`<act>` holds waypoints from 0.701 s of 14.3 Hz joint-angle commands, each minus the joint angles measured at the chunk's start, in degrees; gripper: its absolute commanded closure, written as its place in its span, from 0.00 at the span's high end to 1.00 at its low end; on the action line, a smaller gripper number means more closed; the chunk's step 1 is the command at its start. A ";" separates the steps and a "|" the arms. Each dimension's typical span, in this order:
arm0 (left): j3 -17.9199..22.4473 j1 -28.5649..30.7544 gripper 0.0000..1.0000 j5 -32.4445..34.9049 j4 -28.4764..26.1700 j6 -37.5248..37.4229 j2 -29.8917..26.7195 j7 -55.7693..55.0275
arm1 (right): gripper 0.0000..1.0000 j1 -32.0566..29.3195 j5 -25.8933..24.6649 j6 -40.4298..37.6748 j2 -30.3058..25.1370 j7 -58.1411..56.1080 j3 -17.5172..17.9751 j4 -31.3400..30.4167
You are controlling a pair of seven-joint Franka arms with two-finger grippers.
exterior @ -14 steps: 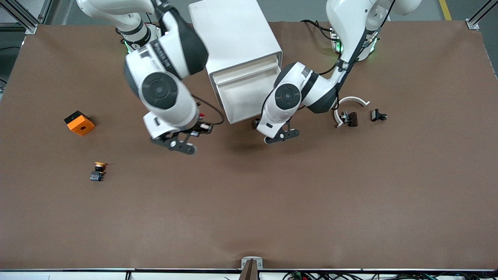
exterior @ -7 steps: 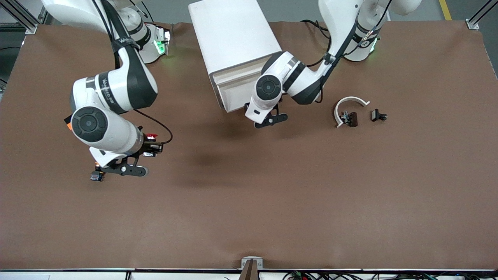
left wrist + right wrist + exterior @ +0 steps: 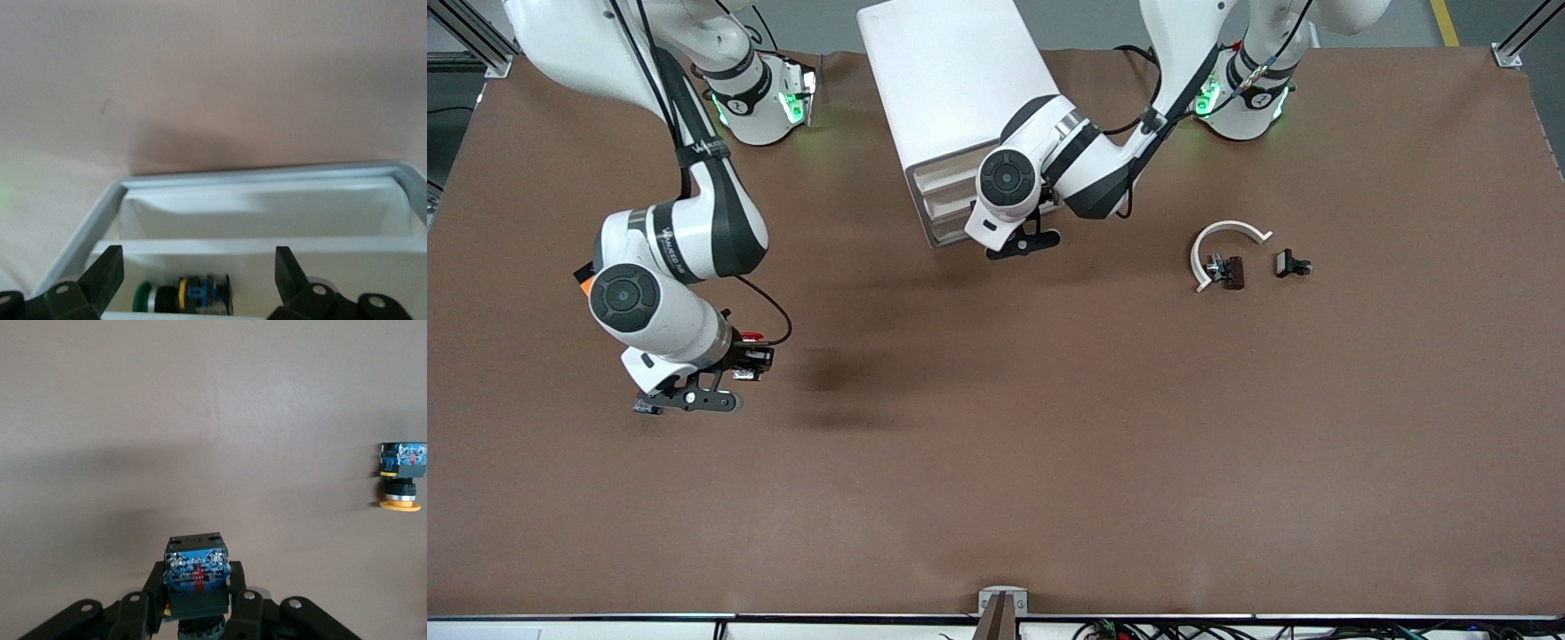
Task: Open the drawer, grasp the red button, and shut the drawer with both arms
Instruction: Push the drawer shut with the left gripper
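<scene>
My right gripper (image 3: 694,399) is shut on the button (image 3: 197,577), whose bluish base points away from the palm. It hangs well above the table toward the right arm's end; its point in the right wrist view (image 3: 197,587) lies on the button. The white cabinet (image 3: 951,80) stands between the arm bases, and its drawer (image 3: 947,203) still sticks out a good way. My left gripper (image 3: 1021,242) is open and empty at the drawer's front. In the left wrist view it (image 3: 198,280) looks into the drawer (image 3: 267,250).
An orange-capped button (image 3: 400,480) lies on the table beside my right gripper, partly hidden under it in the front view (image 3: 643,407). An orange cube (image 3: 583,284) peeks from under the right arm. A green-capped button (image 3: 187,297) lies in the drawer. A white curved piece (image 3: 1232,233) and small black parts (image 3: 1227,269) lie toward the left arm's end.
My right gripper carried the button from beside the drawer toward the right arm's end and lower. My left gripper moved toward the cabinet and the drawer slid partway in.
</scene>
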 commanded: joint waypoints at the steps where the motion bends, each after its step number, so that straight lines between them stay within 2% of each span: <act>1: -0.46 -0.85 1.00 -2.90 0.03 -0.88 0.63 -0.63 | 0.00 -2.49 -1.71 1.19 -2.92 -0.20 0.97 -3.37; 4: -0.12 -0.24 1.00 -2.38 1.34 -0.88 0.19 -8.52 | 0.00 -4.34 -2.59 9.42 -3.01 0.24 0.89 -9.76; 6: 1.02 2.21 1.00 -1.76 4.50 -0.97 0.11 -11.18 | 0.00 -4.95 -2.59 17.42 -3.36 0.51 0.62 -16.09; 7: 1.20 4.31 1.00 -0.98 5.73 -1.06 0.10 -11.10 | 0.00 -5.48 -2.59 19.98 -3.27 0.51 -0.42 -17.51; 10: 1.21 10.73 1.00 5.86 9.59 -3.42 -0.95 -10.75 | 0.00 -7.06 -2.68 21.06 -2.66 0.51 -0.96 -17.53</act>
